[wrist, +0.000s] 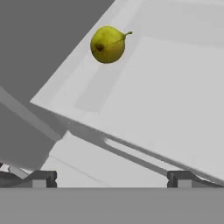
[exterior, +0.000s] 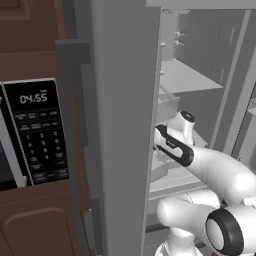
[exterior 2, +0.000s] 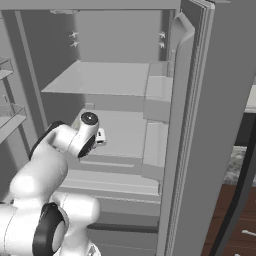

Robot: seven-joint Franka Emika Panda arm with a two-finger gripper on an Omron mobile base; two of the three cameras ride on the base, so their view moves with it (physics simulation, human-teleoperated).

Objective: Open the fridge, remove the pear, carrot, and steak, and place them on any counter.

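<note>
The fridge (exterior 2: 200,125) stands open, its left door (exterior: 125,125) swung out toward me. My arm reaches in over the middle pale shelf (exterior 2: 120,132). In the hand view the yellow-green pear (wrist: 107,44) lies on a pale grey shelf (wrist: 166,96), some way ahead of my gripper (wrist: 111,178) and a little to its left. The gripper is open wide, with nothing between its fingertips (wrist: 40,178). Carrot and steak are out of view.
A dark brown cabinet with a black microwave (exterior: 40,130) stands left of the fridge. A strip of grey marbled counter (exterior 2: 236,165) shows past the right door, over brown drawers. Door bins (exterior 2: 156,120) line the right door's inner side. An upper shelf (exterior 2: 105,80) sits above my hand.
</note>
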